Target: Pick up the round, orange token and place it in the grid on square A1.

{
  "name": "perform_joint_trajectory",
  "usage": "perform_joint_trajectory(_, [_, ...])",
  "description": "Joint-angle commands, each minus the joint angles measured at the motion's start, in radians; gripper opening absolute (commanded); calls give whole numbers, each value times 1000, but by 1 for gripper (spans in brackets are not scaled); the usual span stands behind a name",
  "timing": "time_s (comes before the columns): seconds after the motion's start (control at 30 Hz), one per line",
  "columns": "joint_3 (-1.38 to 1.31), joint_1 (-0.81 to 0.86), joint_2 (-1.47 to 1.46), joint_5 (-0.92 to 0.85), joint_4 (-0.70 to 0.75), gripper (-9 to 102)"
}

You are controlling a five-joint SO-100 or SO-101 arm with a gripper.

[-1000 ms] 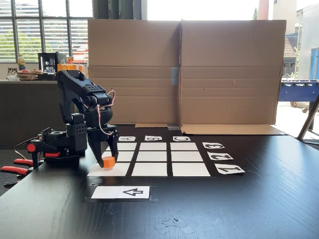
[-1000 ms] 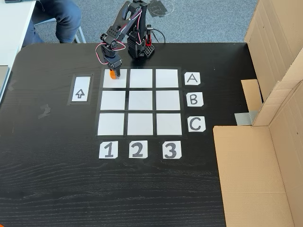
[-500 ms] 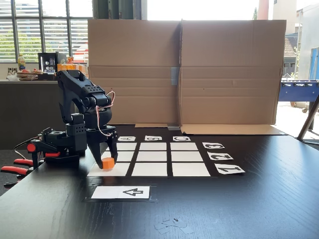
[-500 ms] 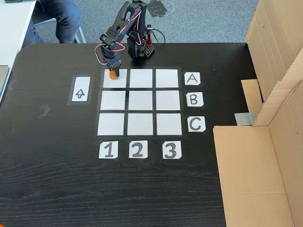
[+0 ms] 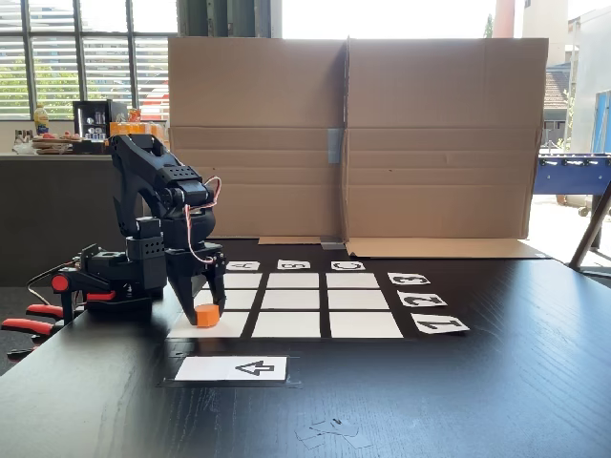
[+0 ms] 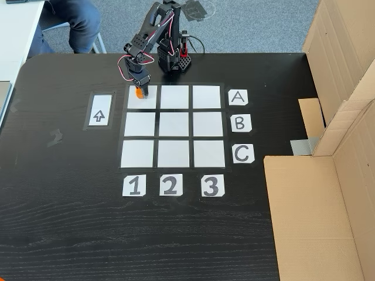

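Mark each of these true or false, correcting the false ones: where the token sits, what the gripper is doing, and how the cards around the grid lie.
1. The token sits on square A1. True.
2. The gripper hangs over the middle cell of the grid. False: it is at the A1 corner, fingers either side of the token.
3. The arrow card lies beside column 3. False: it lies beside column 1.
4. The cardboard wall stands behind the grid. True.

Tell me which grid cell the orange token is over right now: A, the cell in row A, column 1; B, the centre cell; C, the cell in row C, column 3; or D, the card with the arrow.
A: in both fixed views the orange token sits between the black jaws over the row A, column 1 cell, the corner nearest the arm's base.
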Motion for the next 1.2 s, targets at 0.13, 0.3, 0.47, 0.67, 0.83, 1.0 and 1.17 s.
perform_joint_trajectory(0.13, [3,3,2,8,-8,18])
perform_joint_trajectory(0.3, [6,6,9,8,-9,32])
perform_joint_trajectory(0.47, [-5,11,31,6,-9,32])
perform_joint_trajectory(0.67, [-61,77,107,8,-41,32])
perform_joint_trajectory(0.83, [-150,161,201,3,-43,32])
perform_joint_trajectory(1.0, [-241,258,327,6,-29,32])
perform_joint_trajectory(1.17, [-267,379,512,3,-28,32])
